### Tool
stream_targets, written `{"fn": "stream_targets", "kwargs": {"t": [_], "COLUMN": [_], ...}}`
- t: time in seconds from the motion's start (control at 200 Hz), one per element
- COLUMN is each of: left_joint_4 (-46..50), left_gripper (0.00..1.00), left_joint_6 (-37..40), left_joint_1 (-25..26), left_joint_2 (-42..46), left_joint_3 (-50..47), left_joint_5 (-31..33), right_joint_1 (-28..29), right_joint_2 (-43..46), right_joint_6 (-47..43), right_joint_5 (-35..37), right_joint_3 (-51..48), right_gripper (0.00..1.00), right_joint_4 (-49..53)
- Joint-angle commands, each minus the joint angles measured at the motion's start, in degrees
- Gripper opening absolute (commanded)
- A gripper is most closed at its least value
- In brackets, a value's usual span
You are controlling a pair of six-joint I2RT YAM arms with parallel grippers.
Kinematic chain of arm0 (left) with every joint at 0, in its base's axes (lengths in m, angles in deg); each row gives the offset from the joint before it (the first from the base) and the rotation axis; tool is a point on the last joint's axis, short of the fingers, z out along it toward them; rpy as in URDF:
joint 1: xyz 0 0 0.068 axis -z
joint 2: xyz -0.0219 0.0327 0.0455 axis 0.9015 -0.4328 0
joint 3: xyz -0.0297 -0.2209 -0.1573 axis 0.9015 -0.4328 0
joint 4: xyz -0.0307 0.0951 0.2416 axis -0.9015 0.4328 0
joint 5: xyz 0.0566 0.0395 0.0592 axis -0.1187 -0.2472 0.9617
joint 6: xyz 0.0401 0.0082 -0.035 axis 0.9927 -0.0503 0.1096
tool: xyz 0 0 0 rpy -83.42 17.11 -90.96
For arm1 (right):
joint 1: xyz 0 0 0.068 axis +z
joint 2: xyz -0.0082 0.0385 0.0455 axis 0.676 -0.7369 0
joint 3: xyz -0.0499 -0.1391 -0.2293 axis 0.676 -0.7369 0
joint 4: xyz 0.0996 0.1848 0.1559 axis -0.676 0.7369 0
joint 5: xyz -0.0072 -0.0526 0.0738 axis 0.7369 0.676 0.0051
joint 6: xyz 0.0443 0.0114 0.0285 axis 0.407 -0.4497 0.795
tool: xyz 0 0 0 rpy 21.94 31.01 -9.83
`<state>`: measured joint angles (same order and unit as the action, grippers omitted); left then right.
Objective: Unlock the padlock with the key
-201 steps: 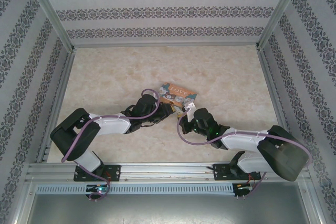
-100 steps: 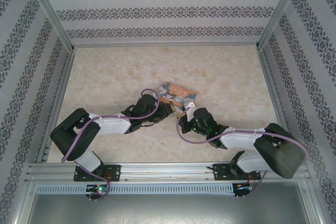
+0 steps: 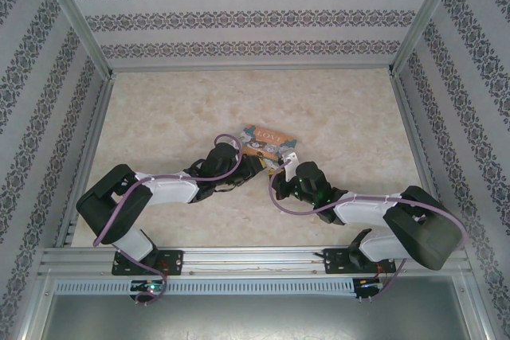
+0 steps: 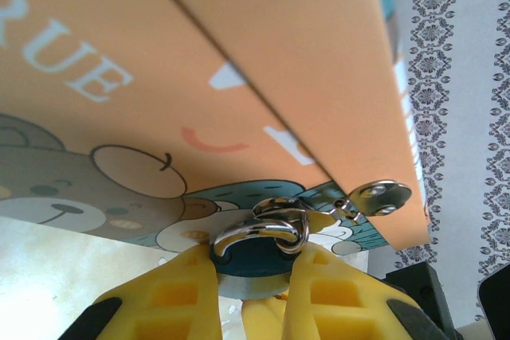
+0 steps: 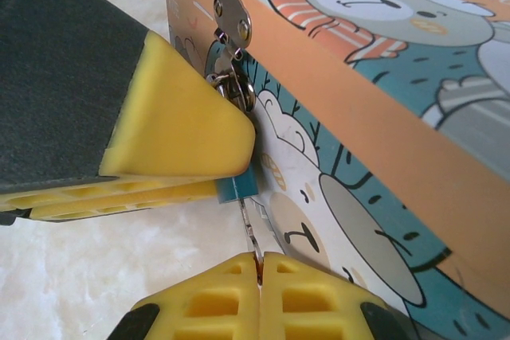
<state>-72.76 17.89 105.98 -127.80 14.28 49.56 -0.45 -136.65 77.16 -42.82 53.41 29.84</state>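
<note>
Where the left claw (image 4: 255, 270) clamps the padlock (image 4: 249, 255), the right wrist view adds the right claw (image 5: 257, 263) pinching the key (image 5: 249, 227).

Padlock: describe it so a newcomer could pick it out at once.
Start at the colourful rectangular cartoon-bear tin box on the pale marbled table. A flat silvery hasp sits on its near side, and the tiny teal-bodied padlock hangs from it by a silvery U-shaped shackle. Unlike the flat hasp, it is a blue block with a slim silvery key at its underside.

Patterned walls (image 3: 255, 17), marbled tabletop (image 3: 159, 117), aluminium frame (image 3: 239, 259)
</note>
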Motion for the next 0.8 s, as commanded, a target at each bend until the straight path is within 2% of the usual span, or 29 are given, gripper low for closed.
{"fn": "stream_targets", "kwargs": {"t": [0.0,0.794], "left_joint_4": [-3.0,-2.9], "left_gripper": [0.04,0.05], "left_joint_6": [-0.3,-0.4], "left_joint_1": [1.0,1.4], "left_joint_2": [0.9,0.8], "left_joint_3": [0.4,0.5], "left_joint_5": [-1.8,-2.1], "right_joint_1": [-0.7,-2.1], "right_joint_2": [-0.3,-5.1], "right_joint_6": [0.7,0.8], "right_joint_5": [-1.7,-7.4], "right_joint_3": [1.7,9.3], "right_gripper": [0.0,0.0], "right_joint_4": [-4.8,-9.8]}}
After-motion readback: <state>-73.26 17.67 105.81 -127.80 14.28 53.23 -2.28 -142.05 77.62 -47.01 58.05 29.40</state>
